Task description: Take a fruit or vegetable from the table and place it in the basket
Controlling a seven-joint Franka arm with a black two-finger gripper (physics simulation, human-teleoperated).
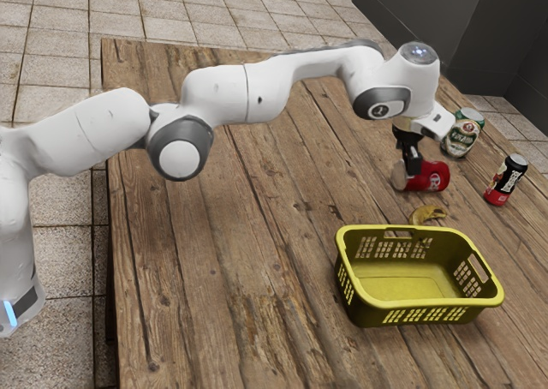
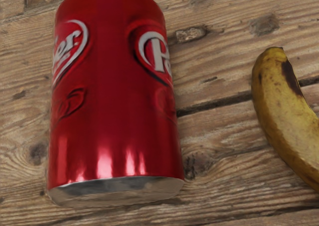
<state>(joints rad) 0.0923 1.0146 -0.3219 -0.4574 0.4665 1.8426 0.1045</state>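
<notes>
My gripper [image 1: 413,164]: can't tell if clenched or released. It's at the red can [image 1: 433,176], tipped on its side, likely the target. Banana [image 1: 427,214], the 1 fruit, sits on the table [image 1: 248,260] between red can and basket [image 1: 409,313]. 2 upright others, green can [image 1: 462,135] and black can [image 1: 505,181], likely off-path.

White arm [image 1: 224,93] is reaching from ext. view's left edge across upper half; blk gripper [image 1: 411,156] is pointing down, upper rt.
</notes>
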